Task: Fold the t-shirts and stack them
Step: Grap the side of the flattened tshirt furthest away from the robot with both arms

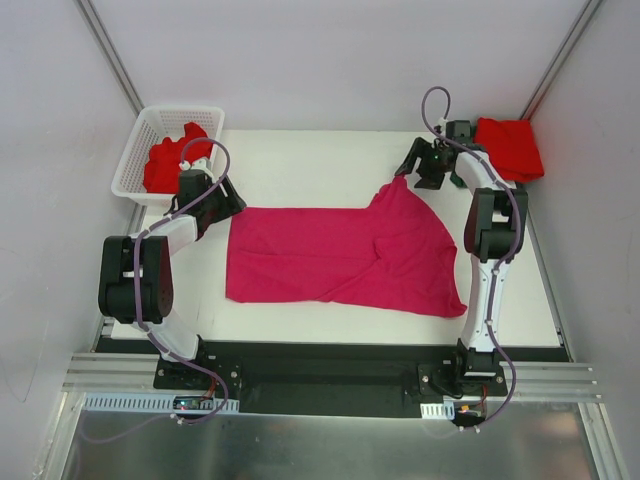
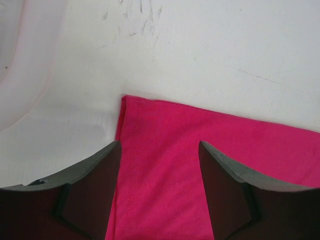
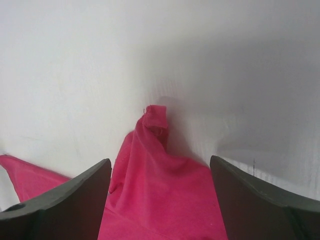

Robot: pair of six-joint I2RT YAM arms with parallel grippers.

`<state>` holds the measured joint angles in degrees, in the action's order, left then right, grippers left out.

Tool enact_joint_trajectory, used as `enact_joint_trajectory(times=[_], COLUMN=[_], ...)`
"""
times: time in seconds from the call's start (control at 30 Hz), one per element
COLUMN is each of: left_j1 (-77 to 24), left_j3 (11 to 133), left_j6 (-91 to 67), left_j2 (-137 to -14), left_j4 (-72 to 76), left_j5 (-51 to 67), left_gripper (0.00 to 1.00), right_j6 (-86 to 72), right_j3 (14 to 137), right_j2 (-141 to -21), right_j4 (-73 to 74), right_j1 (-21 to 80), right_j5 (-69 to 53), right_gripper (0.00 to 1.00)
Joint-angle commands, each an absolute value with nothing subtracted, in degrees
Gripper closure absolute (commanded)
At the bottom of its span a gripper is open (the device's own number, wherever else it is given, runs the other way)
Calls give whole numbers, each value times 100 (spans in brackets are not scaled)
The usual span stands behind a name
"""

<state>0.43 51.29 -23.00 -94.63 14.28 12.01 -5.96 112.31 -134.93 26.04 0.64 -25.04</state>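
At ten o'clock on your white desk (image 1: 300, 150), the white plastic lattice basket (image 1: 135, 150) holds a crumpled bright red cloth t-shirt (image 1: 165, 165), not yet taken out. Your left arm's fingers (image 2: 87, 192) stand wide, straddling the hemmed nine-o'clock corner of the magenta-pink cloth t-shirt (image 1: 330, 260) without pinching it. That shirt lies spread across the middle of the desk, mostly flat and unfolded. Your right arm's fingers (image 3: 65, 200) are wide too, either side of its bunched one-o'clock corner, gripping nothing. At two o'clock a second bright red t-shirt (image 1: 510, 148) lies folded. Judging by this, you are partway through: at least two shirts folded, the red one stacked on a green one.
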Motion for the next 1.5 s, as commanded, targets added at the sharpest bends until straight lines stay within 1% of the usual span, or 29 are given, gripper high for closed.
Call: enact_joint_trajectory(times=[0.0,0.13,0.33,0.37,0.4,0.47,0.5,0.57,0.67,0.83,1.13,1.47], left_j1=[26,26,26,18,26,18,18,26,18,26,26,18], left_j3=[5309,5309,5291,5291,5300,5309,5309,5309,5291,5265,5230,5238], left_j6=[-2268,-2268,-2268,-2268,-2268,-2294,-2294,-2311,-2320,-2347,-2408,-2408], left_j2=[-9387,-9387,-9378,-9378,-9378,-9378,-9378,-9369,-9317,-9237,-9202,-9237], left_j4=[1556,1547,1556,1556,1556,1556,1564,1564,1564,1573,1617,1635], left_j5=[1345,1327,1362,1354,1362,1380,1397,1424,1433,1468,1520,1538], left_gripper=[37,37,37,37,38,37,38,38,38,38,39,40], right_j6=[-650,-791,-817,-800,-800,-782,-782,-756,-721,-712,-467,-281], right_j3=[11689,11777,11576,11558,11523,11426,11382,11172,10734,10073,9071,7815], right_j2=[-13728,-13921,-13887,-13852,-13834,-13773,-13738,-13572,-13316,-12517,-11497,-10600], right_j4=[2768,2812,2821,2821,2821,2813,2778,2690,2409,2057,2399,2987], right_j1=[26,26,26,18,18,18,18,18,26,79,404,1150], right_j5=[-2856,-3391,-3533,-3533,-3533,-3533,-3498,-3489,-3419,-3463,-3463,-2883], right_gripper=[21,34,35,38,55,75,88,98,99,99,99,99])
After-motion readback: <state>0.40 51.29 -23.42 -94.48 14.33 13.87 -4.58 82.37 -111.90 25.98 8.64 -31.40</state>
